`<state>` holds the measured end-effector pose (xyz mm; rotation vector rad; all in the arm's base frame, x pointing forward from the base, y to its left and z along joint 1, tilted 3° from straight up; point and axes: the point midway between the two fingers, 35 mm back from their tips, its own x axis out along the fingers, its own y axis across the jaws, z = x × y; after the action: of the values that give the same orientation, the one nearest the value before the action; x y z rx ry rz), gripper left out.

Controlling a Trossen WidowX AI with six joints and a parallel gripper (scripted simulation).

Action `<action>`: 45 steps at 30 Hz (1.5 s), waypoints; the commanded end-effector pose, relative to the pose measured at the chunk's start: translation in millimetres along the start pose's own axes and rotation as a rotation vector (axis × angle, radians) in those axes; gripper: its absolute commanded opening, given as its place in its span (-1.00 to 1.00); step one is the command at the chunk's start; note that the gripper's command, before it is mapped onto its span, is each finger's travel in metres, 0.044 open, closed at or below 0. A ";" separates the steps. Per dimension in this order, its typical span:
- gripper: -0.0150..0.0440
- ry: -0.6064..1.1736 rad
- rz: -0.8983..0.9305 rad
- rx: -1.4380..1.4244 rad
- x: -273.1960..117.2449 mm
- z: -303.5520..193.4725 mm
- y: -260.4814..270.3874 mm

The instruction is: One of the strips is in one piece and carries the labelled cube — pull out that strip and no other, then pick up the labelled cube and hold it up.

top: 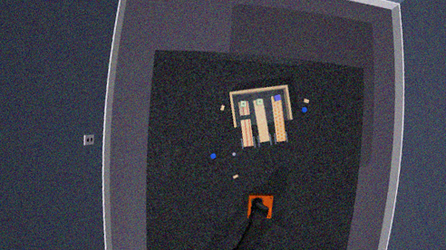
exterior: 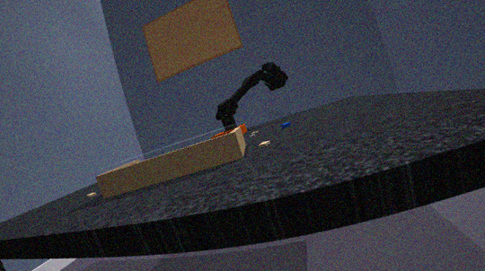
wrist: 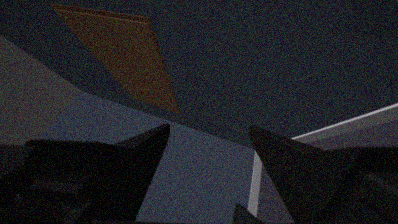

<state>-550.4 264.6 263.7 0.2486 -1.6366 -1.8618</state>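
Three strips lie side by side in the top view. The left red-striped strip (top: 246, 133) is in two pieces with a gap; its far piece (top: 245, 111) carries a pale green cube (top: 243, 104). The plain middle strip (top: 262, 121) looks unbroken, with a pale green cube (top: 259, 102) at its far end. The orange-dotted right strip (top: 279, 121) looks unbroken, with a blue-violet cube (top: 277, 98) at its far end. The labels are too small to read. My gripper (wrist: 209, 128) is open and empty, raised away from the strips. Its fingertips are unclear in the top and exterior views.
A wooden three-sided wall (top: 259, 89) (exterior: 169, 167) surrounds the strips' far part; a thin clear edge shows above it in the exterior view. Blue discs (top: 213, 155) (top: 304, 109), small wooden bits (top: 235, 176) (top: 306, 100) (top: 222, 107) and a grey dot (top: 233, 154) lie around. The arm's base plate is orange (top: 269, 200).
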 end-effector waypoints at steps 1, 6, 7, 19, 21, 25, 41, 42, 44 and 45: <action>0.86 -0.007 0.000 -0.003 -2.3 1.8 1.2; 0.86 -0.183 -0.019 -0.079 -63.4 41.8 32.8; 0.86 -0.201 -0.021 -0.087 -69.9 45.3 36.1; 0.86 -0.621 -0.113 -0.250 -228.9 95.6 113.3; 0.86 -0.693 -0.136 -0.279 -257.5 97.9 126.8; 0.86 -0.838 -0.190 -0.339 -314.7 96.7 153.5; 0.86 -1.399 -0.490 -0.481 -517.0 10.3 254.2; 0.86 -1.437 -0.518 -0.492 -529.4 0.9 259.5; 0.86 -1.511 -0.576 -0.513 -553.6 -19.5 269.9; 0.86 -1.549 -0.607 -0.522 -565.2 -30.4 274.9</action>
<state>-59.7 565.0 365.1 -1.2449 -1.8573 -3.0430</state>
